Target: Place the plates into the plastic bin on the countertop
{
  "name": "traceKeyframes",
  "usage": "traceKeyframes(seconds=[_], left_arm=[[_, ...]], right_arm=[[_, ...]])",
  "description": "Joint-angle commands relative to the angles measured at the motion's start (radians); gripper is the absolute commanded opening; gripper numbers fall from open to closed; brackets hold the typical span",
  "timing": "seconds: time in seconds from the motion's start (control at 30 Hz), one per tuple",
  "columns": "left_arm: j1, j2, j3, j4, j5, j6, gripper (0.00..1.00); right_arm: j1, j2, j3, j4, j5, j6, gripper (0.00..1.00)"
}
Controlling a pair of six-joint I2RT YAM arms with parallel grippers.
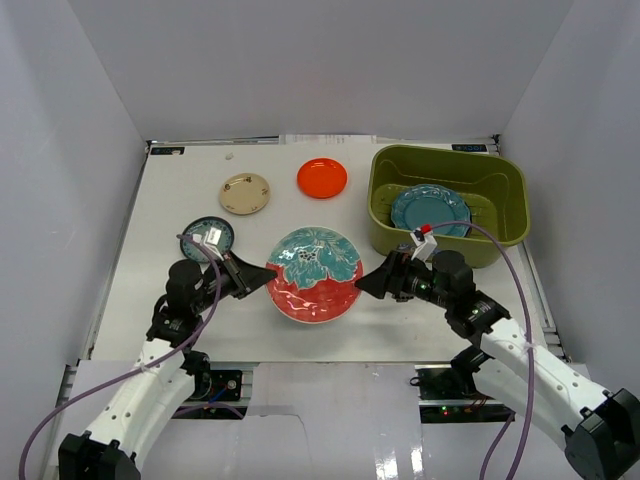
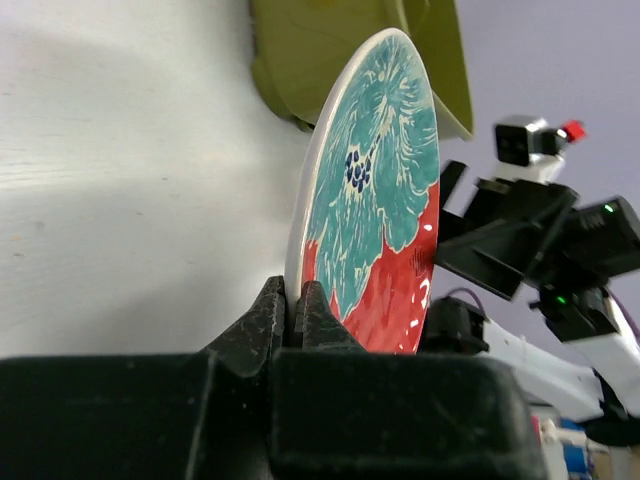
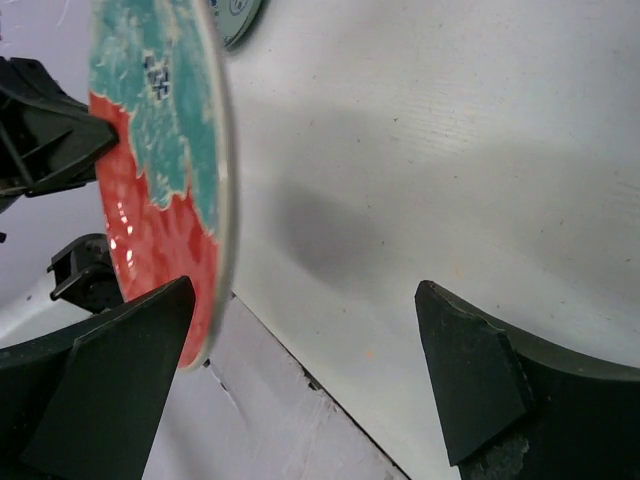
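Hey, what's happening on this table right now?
The left gripper is clamped on the rim of the teal-and-red floral plate. The right gripper is open at the plate's opposite edge, not gripping it. A plain teal plate already lies in the olive-green bin; the tan plate, orange plate and small teal patterned plate sit on the countertop.

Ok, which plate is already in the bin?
The plain teal plate, lying inside the olive-green bin. The orange plate, tan plate and small patterned plate sit on the countertop; the floral plate is clamped in the left gripper.
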Motion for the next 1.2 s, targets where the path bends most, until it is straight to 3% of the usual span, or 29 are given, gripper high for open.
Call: traceKeyframes(seconds=[0.0, 0.13, 0.23, 0.27, 0.37, 0.4, 0.5, 0.63, 0.83, 0.97, 1.17], left_arm=[[-0.001, 0.000, 0.115, 0.132, 0.183, -0.053, 0.00], [-0.001, 0.042, 0.150, 0.132, 0.230, -0.068, 0.00], [-0.001, 0.051, 0.167, 0.134, 0.236, -0.071, 0.01], [-0.001, 0.051, 0.172, 0.134, 0.238, -0.073, 0.06], [-0.001, 0.058, 0.183, 0.134, 0.244, -0.071, 0.25], [-0.001, 0.060, 0.195, 0.128, 0.247, -0.070, 0.40], [-0.001, 0.078, 0.236, 0.074, 0.218, -0.034, 0.65], [-0.001, 0.126, 0.299, -0.083, 0.064, 0.044, 0.79], [0.009, 0.201, 0.269, -0.124, -0.204, 0.035, 0.87], [0.071, 0.282, 0.220, -0.061, -0.216, -0.028, 0.89], [0.175, 0.296, 0.177, -0.087, -0.349, -0.024, 0.90]], right_arm=[[0.015, 0.041, -0.006, 0.133, -0.011, 0.038, 0.97], [0.032, 0.102, -0.019, 0.259, -0.086, 0.078, 0.79], [0.034, 0.122, -0.010, 0.285, -0.078, 0.086, 0.46], [0.034, 0.125, 0.001, 0.282, -0.074, 0.087, 0.32], [0.034, 0.133, 0.016, 0.290, -0.071, 0.095, 0.08], [0.034, 0.133, 0.032, 0.294, -0.068, 0.096, 0.08], [0.028, 0.110, 0.111, 0.278, -0.023, 0.086, 0.08], [-0.076, 0.107, 0.272, 0.200, -0.032, 0.063, 0.08], [-0.478, 0.154, 0.456, 0.132, -0.195, 0.070, 0.08], [-0.769, 0.193, 0.465, 0.087, -0.238, 0.064, 0.08], [-0.934, 0.308, 0.458, 0.087, -0.235, 0.040, 0.08]])
